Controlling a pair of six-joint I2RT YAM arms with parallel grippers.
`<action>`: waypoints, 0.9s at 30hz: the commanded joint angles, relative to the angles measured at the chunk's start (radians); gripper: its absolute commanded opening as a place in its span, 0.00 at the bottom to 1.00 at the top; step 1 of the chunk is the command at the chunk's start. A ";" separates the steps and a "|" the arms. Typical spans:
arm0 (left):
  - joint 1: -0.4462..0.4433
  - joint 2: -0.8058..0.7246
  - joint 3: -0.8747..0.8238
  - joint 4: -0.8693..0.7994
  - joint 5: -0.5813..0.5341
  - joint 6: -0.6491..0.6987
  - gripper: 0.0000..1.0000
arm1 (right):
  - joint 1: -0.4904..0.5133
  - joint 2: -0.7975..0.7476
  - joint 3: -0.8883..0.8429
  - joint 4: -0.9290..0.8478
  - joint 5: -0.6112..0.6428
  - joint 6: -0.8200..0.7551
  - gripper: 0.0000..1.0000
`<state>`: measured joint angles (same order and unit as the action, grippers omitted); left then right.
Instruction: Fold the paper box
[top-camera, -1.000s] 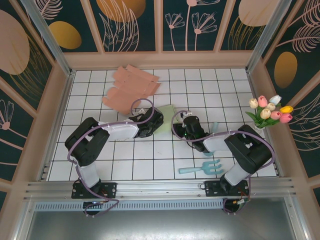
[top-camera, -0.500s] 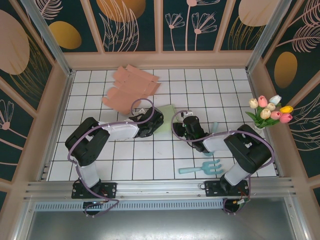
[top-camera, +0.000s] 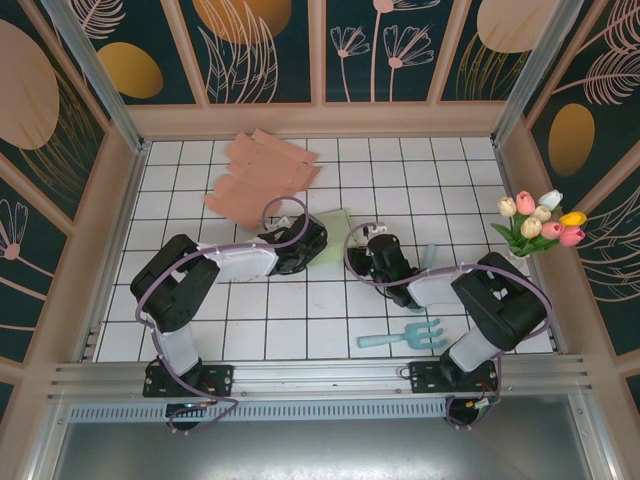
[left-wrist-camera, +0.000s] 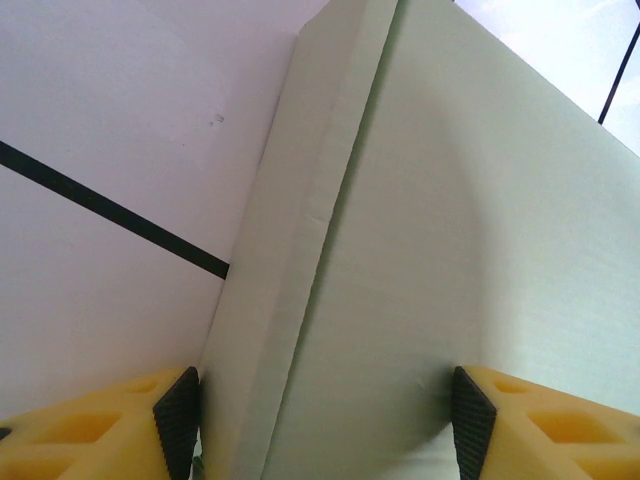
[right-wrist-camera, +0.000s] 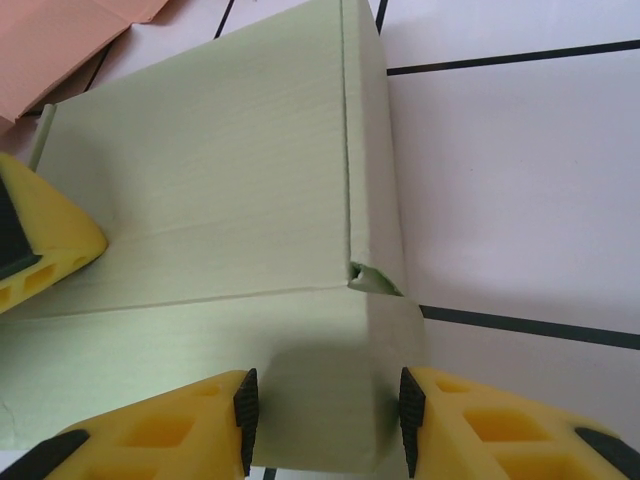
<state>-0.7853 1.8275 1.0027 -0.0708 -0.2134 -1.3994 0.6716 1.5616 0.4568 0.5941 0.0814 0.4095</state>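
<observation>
A pale green paper box (top-camera: 337, 228) lies on the tiled table between my two grippers, partly folded, with a side flap creased along its edge (left-wrist-camera: 300, 250). My left gripper (top-camera: 308, 246) straddles its left end, part open, with the box end between its black pads. My right gripper (top-camera: 374, 252) comes from the other side. Its pads sit at the box's near right corner, gripper (right-wrist-camera: 325, 415) part open. A small tuck corner (right-wrist-camera: 372, 280) gapes at the box's right edge. The left gripper's yellow finger (right-wrist-camera: 40, 240) shows beyond the box.
Flat pink cardboard blanks (top-camera: 262, 175) lie at the back left. A teal garden fork (top-camera: 405, 335) lies near the front right and a teal trowel handle (top-camera: 428, 255) beside the right arm. A tulip bunch (top-camera: 540, 225) stands at the right wall.
The right gripper has opened slightly wider. The left arm and the box look unmoved.
</observation>
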 joint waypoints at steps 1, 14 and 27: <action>-0.003 0.078 -0.036 -0.162 0.074 0.034 0.66 | 0.009 -0.035 -0.008 -0.011 0.003 0.018 0.44; -0.002 0.084 -0.036 -0.160 0.074 0.034 0.66 | 0.010 0.054 0.018 0.024 -0.019 0.012 0.43; -0.001 0.086 -0.036 -0.159 0.075 0.034 0.66 | 0.009 0.075 0.014 0.056 -0.053 0.021 0.39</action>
<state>-0.7853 1.8282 1.0027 -0.0708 -0.2131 -1.3991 0.6743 1.6249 0.4629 0.6292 0.0742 0.4099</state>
